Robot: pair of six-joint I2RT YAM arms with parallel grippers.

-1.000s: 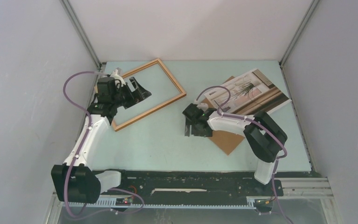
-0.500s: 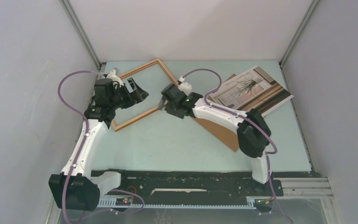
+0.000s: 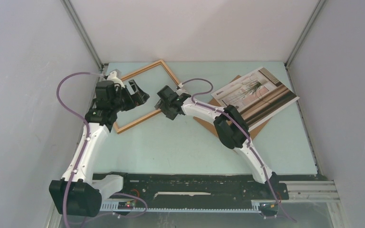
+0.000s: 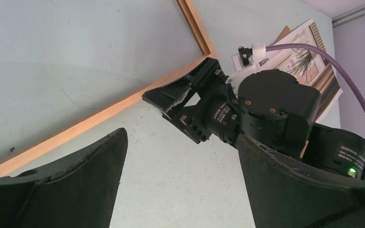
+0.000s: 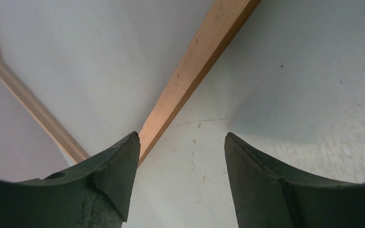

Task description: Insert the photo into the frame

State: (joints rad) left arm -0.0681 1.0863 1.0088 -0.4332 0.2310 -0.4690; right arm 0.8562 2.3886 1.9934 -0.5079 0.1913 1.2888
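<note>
The frame (image 3: 142, 69), thin light wood, lies flat at the back left. It also shows in the left wrist view (image 4: 100, 114) and the right wrist view (image 5: 195, 66). The photo (image 3: 256, 92), a white-bordered plant print, lies at the back right on a brown board; its corner shows in the left wrist view (image 4: 309, 42). My left gripper (image 3: 141, 95) (image 4: 180, 135) is open and empty above the frame's opening. My right gripper (image 3: 163, 105) (image 5: 181, 135) is open and empty over the frame's near-right rail, which runs by its left fingertip (image 5: 130, 142). It also shows in the left wrist view (image 4: 180, 95).
The plain brown backing board (image 3: 255, 127) lies under the photo and sticks out toward the front. The right arm (image 3: 228, 126) reaches across it. Grey walls close in the pale table (image 3: 171, 142) on the left, back and right.
My right arm has swung left, from over the backing board to the frame's near-right rail. The left gripper has hardly moved. The photo lies mostly uncovered now.
</note>
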